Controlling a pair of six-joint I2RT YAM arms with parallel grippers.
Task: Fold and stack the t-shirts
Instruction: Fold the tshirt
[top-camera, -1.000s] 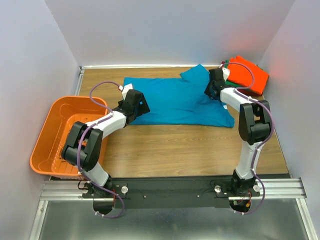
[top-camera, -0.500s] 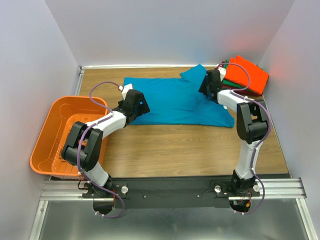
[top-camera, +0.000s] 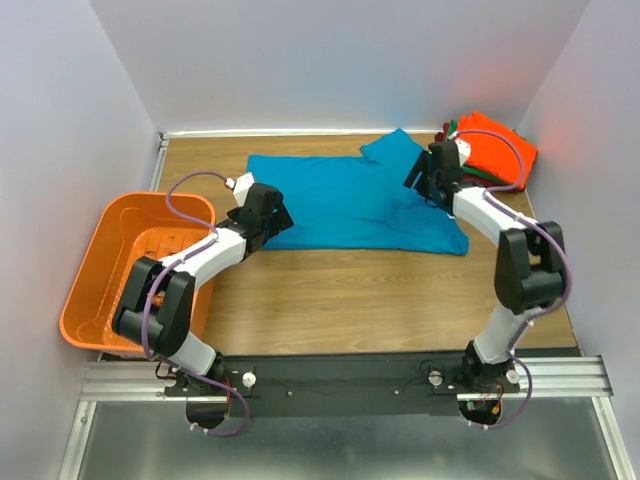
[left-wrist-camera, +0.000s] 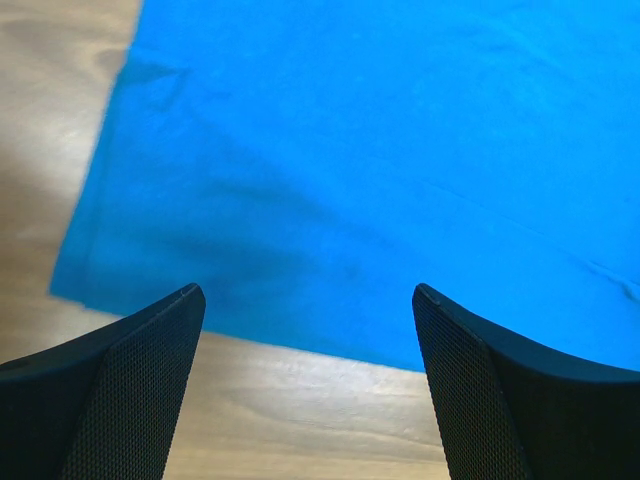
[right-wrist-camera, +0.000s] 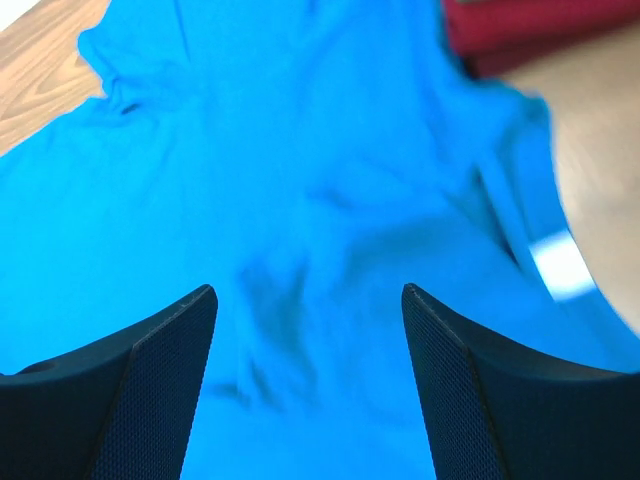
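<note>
Teal-blue t-shirt (top-camera: 345, 205) lies spread flat on the far half of the table (top-camera: 350, 290), with the left jaws and the right jaws both standing apart above it, nothing between them. You'll find the orange t-shirt (top-camera: 502, 150) topping the far-right corner pile, partly hidden behind the right arm (top-camera: 487, 208). Your right wrist view is blurred, and the dark red t-shirt (right-wrist-camera: 530, 25) is cut off at its top edge.
</note>
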